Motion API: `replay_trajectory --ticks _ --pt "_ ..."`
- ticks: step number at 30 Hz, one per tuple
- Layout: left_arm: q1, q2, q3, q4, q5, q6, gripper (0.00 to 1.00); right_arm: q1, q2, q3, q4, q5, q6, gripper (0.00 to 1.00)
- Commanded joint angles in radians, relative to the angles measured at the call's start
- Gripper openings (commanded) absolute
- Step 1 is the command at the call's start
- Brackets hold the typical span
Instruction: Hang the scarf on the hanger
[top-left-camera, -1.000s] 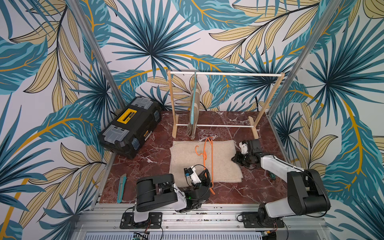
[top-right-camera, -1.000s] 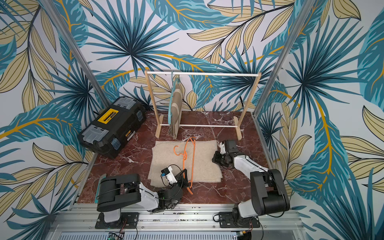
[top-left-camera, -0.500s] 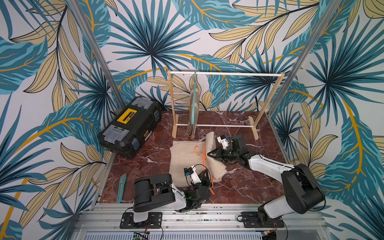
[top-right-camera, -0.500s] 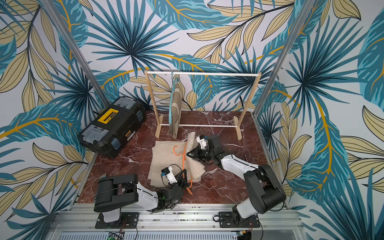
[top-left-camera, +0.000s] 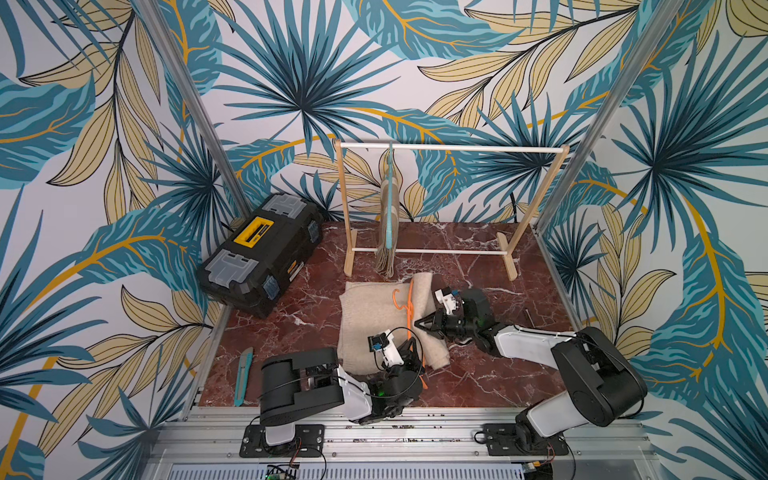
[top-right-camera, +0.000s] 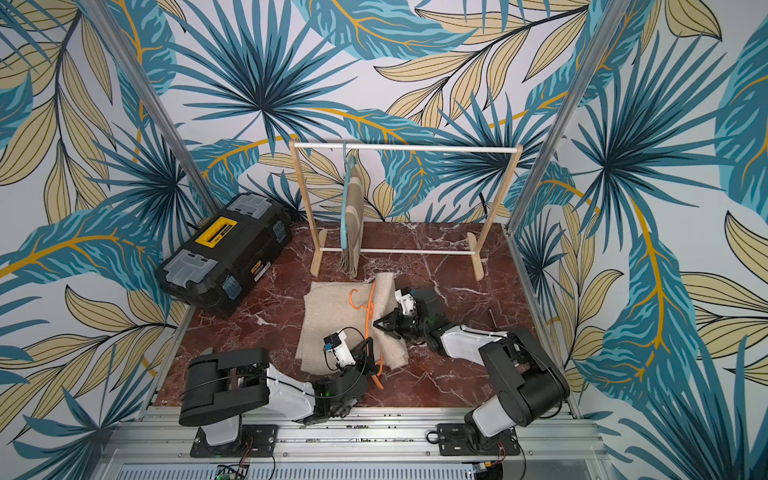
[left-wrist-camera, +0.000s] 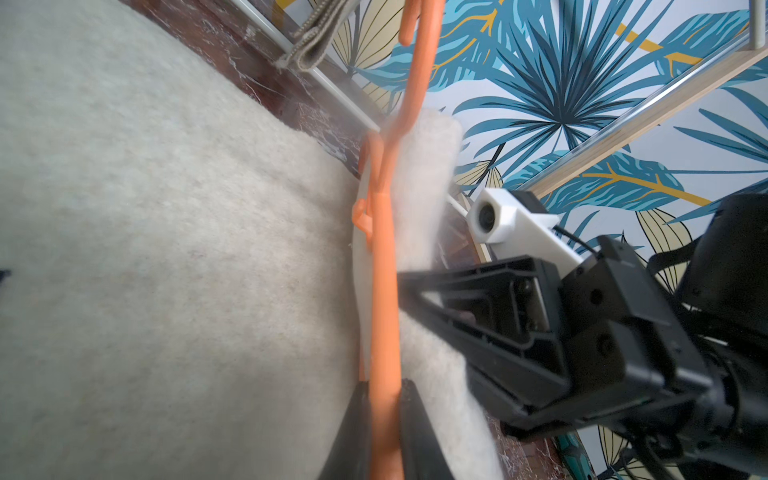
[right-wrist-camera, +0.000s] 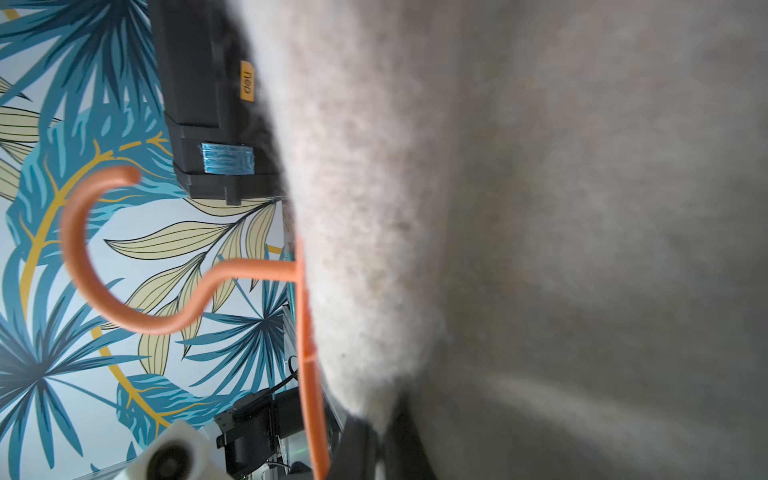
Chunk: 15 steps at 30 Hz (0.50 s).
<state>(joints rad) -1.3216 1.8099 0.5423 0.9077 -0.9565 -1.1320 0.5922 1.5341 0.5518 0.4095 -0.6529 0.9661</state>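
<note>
The left tool (left-wrist-camera: 386, 432) is closed on the thin orange plastic hanger (left-wrist-camera: 384, 291). Its black fingers (left-wrist-camera: 415, 436) press either side of the smooth rod. The right tool (right-wrist-camera: 380, 440) is closed too, pinching a fold of the beige woolly scarf (right-wrist-camera: 540, 249).

The only readable writing is in the right wrist view: a small yellow tag marked "deli" on the black plastic toolbox (right-wrist-camera: 199, 104). In both top views that label is too small to read. There the toolbox (top-left-camera: 257, 253) shows a yellow lid handle and grey latches.

In both top views the hanger (top-left-camera: 409, 307) is a thin line running from twelve to six o'clock across the scarf (top-left-camera: 365, 316), with its hook turned toward nine o'clock. The right tool (top-left-camera: 419, 323) meets the cloth at the hanger's three o'clock side. The left tool (top-left-camera: 411, 349) holds the hanger near its six o'clock end. The pinch on the fuzzy cloth shows plainly in both wrist views. The left wrist view shows a raised flap of scarf against the hanger.

The scarf lies on the red-brown marble-patterned bench (top-left-camera: 478, 374). At its twelve o'clock stands a light wooden rack with white rails (top-left-camera: 453, 148), where a teal hanger carrying tan striped cloth (top-left-camera: 388, 224) hangs. The toolbox sits at ten o'clock. A teal utility knife (top-left-camera: 243, 376) lies at eight o'clock, well apart from the scarf.
</note>
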Motion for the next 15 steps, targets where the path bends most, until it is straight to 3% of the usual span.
replay_trajectory --ticks 1,5,11,14,15 --pt "-0.007 -0.025 0.021 -0.019 0.018 0.025 0.00 0.019 0.038 -0.026 0.023 -0.018 0.016 0.00" --pt "-0.007 -0.004 0.054 -0.008 0.044 0.041 0.00 0.064 0.172 0.049 0.156 -0.085 0.048 0.00" --pt "-0.007 0.019 0.092 0.005 0.089 0.072 0.00 0.119 0.340 0.181 0.155 -0.149 0.011 0.00" --pt "-0.007 0.013 0.098 0.000 0.102 0.091 0.00 0.117 0.338 0.188 0.033 -0.121 -0.074 0.00" --pt "-0.007 0.008 0.095 -0.003 0.102 0.091 0.00 0.116 0.310 0.195 -0.044 -0.102 -0.143 0.09"
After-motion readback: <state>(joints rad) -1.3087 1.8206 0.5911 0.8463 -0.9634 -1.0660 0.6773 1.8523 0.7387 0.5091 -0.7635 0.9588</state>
